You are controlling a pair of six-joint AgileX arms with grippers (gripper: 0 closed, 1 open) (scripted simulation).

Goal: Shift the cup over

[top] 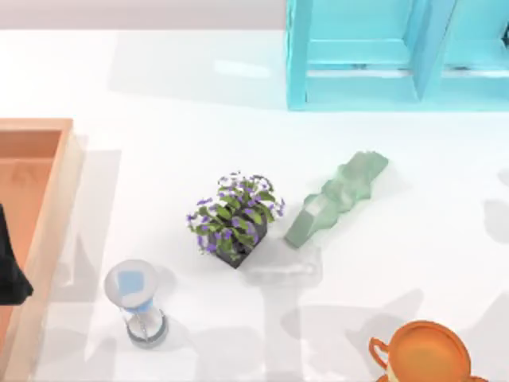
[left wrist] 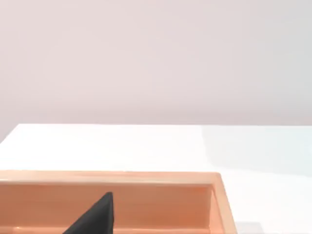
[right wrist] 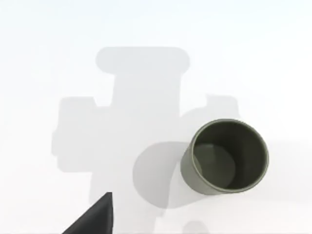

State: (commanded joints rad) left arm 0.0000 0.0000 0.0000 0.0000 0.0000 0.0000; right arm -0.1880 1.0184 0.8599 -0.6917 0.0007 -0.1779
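The glossy orange cup (top: 425,354) stands at the table's front right, partly cut off by the top view's lower edge, with its small loop handle pointing left. No gripper is at the cup. A dark part of my left arm (top: 12,267) sits at the far left over the wooden box. In the left wrist view a dark bit of my left gripper (left wrist: 97,217) hangs above that box. A dark bit of my right gripper (right wrist: 95,217) shows above the white table in the right wrist view.
An orange wooden box (top: 60,171) lies along the left edge, its rim (left wrist: 122,178) near the left gripper. An hourglass (top: 139,306), a purple-flowered pot plant (top: 235,216), a pale green rock-like piece (top: 338,199) and a teal cabinet (top: 374,60) stand around. An olive-green open cylinder (right wrist: 226,156) stands below the right wrist.
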